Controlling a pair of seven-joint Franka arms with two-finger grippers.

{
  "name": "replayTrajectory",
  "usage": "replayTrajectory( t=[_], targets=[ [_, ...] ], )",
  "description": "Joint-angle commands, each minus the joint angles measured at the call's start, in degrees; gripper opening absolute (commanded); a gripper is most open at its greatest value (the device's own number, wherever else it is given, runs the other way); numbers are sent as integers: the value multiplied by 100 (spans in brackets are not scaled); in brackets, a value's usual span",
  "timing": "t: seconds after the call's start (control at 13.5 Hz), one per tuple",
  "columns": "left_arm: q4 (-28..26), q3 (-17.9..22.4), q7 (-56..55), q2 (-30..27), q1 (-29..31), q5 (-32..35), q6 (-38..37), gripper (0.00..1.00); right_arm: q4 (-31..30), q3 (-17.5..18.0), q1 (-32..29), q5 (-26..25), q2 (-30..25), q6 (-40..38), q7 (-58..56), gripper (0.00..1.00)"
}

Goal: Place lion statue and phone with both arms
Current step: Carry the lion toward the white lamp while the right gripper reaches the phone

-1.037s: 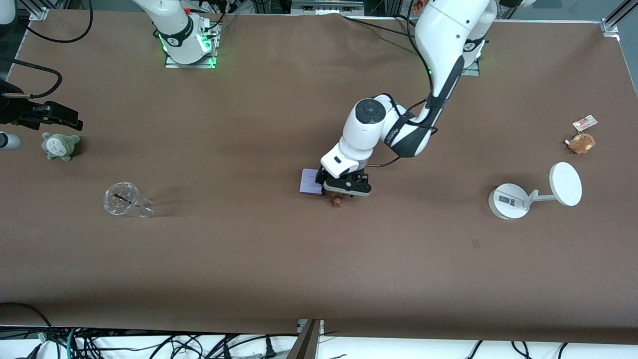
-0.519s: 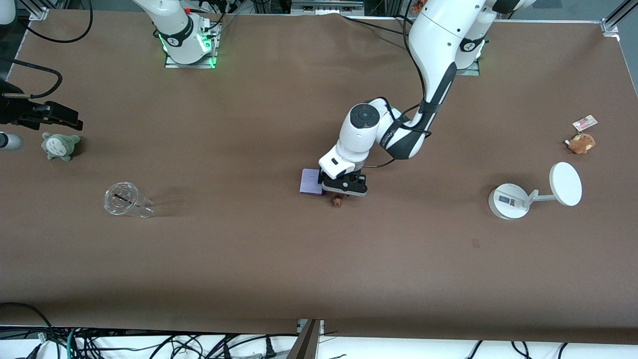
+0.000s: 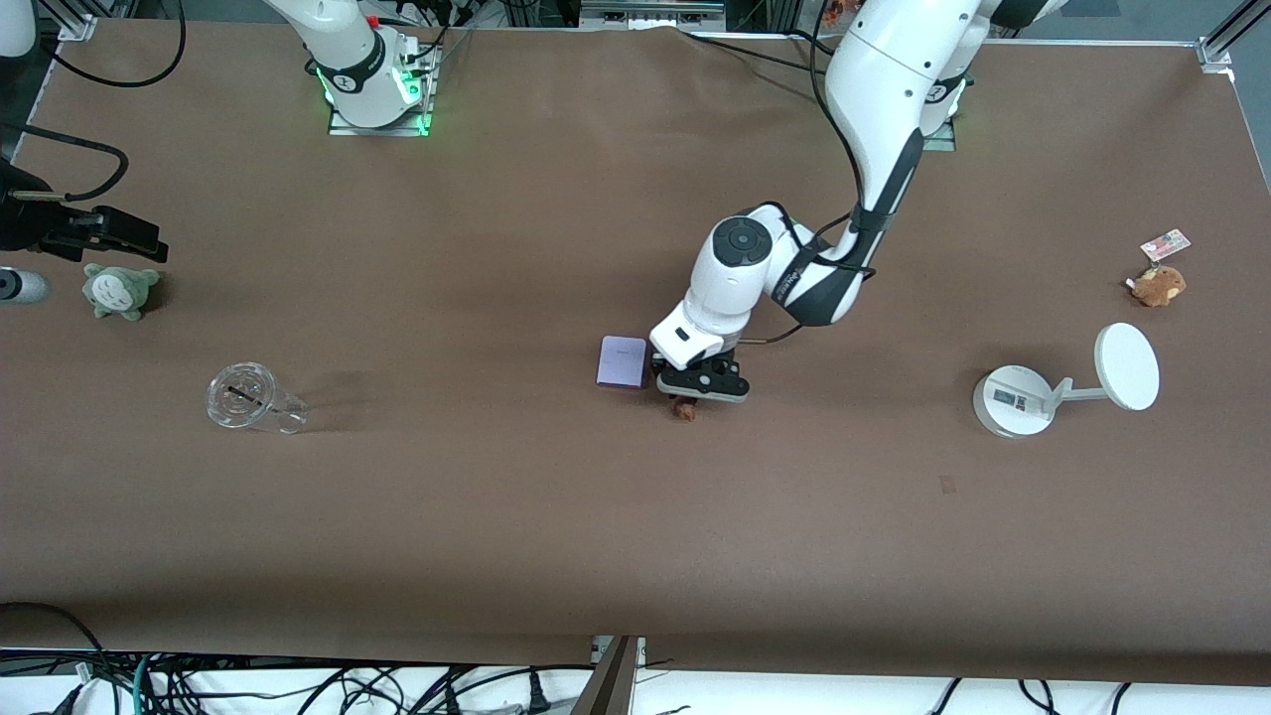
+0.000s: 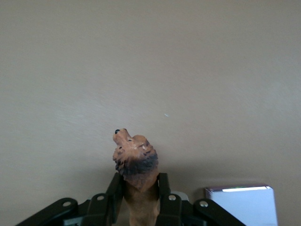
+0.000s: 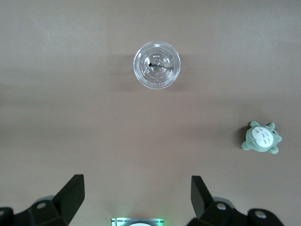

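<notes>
Your left gripper (image 3: 698, 387) is clamped on the lion statue (image 4: 136, 165), fingers pressed against its flanks, so the body runs straight out between them with the maned head and snout leading away from the wrist. That long axis is what the coming set-down turns on, to my eye: the figurine points out along the gripper, not across it.

Take the phone (image 3: 623, 361) as your landmark. It lies flat on the counter (image 3: 496, 516), and the left gripper with the lion statue sits just beside it, toward the left arm's end. In the left wrist view the lavender slab shows close beside the fingers but not touching them.

Your right gripper (image 5: 136, 197) waits with its fingers spread wide and nothing between them, well apart from the phone toward the right arm's end, above the grey-green plush (image 3: 119, 289) and the clear cup (image 3: 243, 397). The left arm is far nearer the phone, so the right arm would have a long reach to it.
</notes>
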Motion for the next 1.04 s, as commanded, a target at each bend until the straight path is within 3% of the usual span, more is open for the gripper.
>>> replayTrajectory(
  t=[0.0,0.52,0.74,0.96],
  targets=[
    [-142,-31,218,-714,462,196,-1004,10,65,45,-47,-25,116,54,15,100],
    [-186,-5,3062,-1375,2017,169,-2650,12,65,106,303,-60,502,221,-20,100],
    [-396,4,3822,-1384,2423,117,-2651,12,65,115,558,45,967,352,15,100],
    [-625,118,4455,-1349,2722,117,-2477,12,65,115,1129,168,1336,1002,583,100]
  ],
)
